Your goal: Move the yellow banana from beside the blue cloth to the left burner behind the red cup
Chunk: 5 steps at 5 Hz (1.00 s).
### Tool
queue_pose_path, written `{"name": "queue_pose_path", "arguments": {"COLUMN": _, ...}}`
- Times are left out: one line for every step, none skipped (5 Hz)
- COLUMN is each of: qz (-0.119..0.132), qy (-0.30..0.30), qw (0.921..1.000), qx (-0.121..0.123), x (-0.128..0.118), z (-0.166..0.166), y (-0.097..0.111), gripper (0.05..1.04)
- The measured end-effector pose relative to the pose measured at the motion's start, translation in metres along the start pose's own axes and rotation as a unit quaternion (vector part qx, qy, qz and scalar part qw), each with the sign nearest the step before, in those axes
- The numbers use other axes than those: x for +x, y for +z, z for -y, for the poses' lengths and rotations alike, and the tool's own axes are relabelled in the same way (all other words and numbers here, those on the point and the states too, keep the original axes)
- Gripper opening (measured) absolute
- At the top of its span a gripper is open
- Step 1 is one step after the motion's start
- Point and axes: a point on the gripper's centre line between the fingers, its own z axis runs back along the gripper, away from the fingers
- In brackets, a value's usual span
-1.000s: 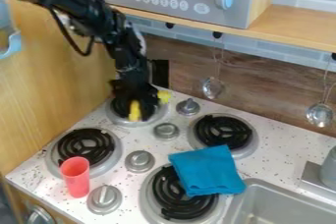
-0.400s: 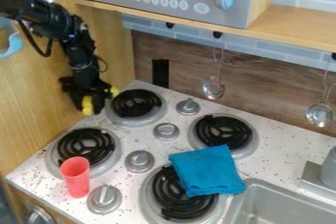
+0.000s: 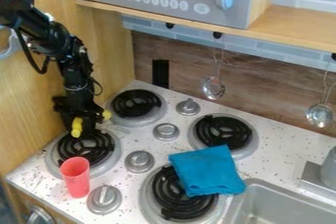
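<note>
The black gripper (image 3: 92,121) hangs over the back edge of the front-left burner (image 3: 87,152), close to the wooden side wall. It holds a yellow banana, with its two ends visible on either side of the black fingers. A red cup (image 3: 76,178) stands upright at the front rim of that same burner, nearer the camera than the gripper. The blue folded cloth (image 3: 207,171) lies across the back part of the front-right burner (image 3: 172,201), to the right of the gripper.
Two more burners (image 3: 136,104) (image 3: 223,132) lie toward the back, with several silver knobs (image 3: 140,161) between. The sink (image 3: 275,203) is at the lower right. Ladles (image 3: 213,88) hang on the back wall, below the microwave shelf (image 3: 157,15).
From over the back-left burner, the gripper has moved left to the side wall, then toward the camera, over the front-left burner. The cup and cloth have stayed put.
</note>
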Motion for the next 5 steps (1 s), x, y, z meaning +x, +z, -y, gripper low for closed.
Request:
{"name": "queue_pose_path", "arguments": {"qz": 0.008, "qy": -0.013, "qw": 0.9998, "qx": -0.015, "x": -0.009, "z": 0.008, "y": 0.002, "gripper": 0.575}}
{"name": "queue_pose_path", "arguments": {"qz": 0.014, "qy": -0.027, "qw": 0.9993, "qx": -0.021, "x": -0.015, "z": 0.016, "y": 0.004, "gripper": 0.575}}
{"name": "queue_pose_path", "arguments": {"qz": 0.020, "qy": -0.052, "qw": 0.9982, "qx": -0.021, "x": -0.015, "z": 0.028, "y": 0.007, "gripper": 0.655}}
{"name": "queue_pose_path", "arguments": {"qz": 0.017, "qy": -0.057, "qw": 0.9980, "qx": -0.023, "x": -0.017, "z": 0.031, "y": 0.007, "gripper": 0.947}}
{"name": "queue_pose_path", "arguments": {"qz": 0.031, "qy": -0.059, "qw": 0.9976, "qx": -0.019, "x": -0.014, "z": 0.030, "y": 0.019, "gripper": 1.009}}
